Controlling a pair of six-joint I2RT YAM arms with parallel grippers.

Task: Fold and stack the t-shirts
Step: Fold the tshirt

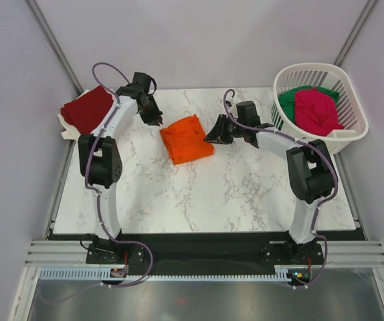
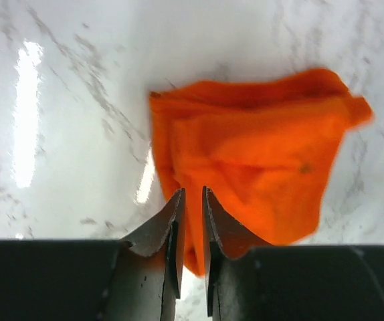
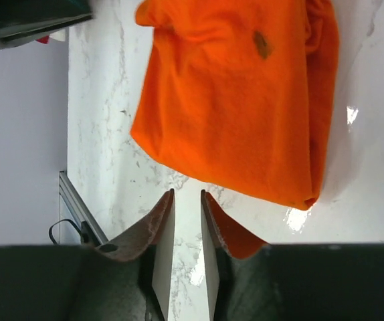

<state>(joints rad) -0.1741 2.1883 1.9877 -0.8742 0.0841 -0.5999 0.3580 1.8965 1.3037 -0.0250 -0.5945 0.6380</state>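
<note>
Under both pairs of jaws we see the marble counter (image 1: 245, 194), with the left arm (image 1: 102, 160) and the right arm (image 1: 309, 170) reaching over its far half. Well to the right of the right jaws, at the counter's far right corner, stands the white basket (image 1: 342, 142). The pink shirt (image 1: 317, 110) lies bunched in it on top of the green shirt (image 1: 287, 100), which shows only along the far and left sides. To the left of the left jaws, at the far left corner, we find the dark red shirt (image 1: 87, 109), folded.

Between the two pairs of jaws lies the orange shirt (image 1: 186, 138), folded into a rough rectangle on the counter. The left jaws hang near its far left corner, apart from it; in the left wrist view the shirt (image 2: 265, 154) sits beyond the tips. These jaws are released, with a narrow slit between them and nothing in it. The right jaws hover just beside the shirt's right edge. In the right wrist view we see the shirt (image 3: 239, 93) ahead of the tips and bare marble through the slit. They too are released and grasp nothing.
</note>
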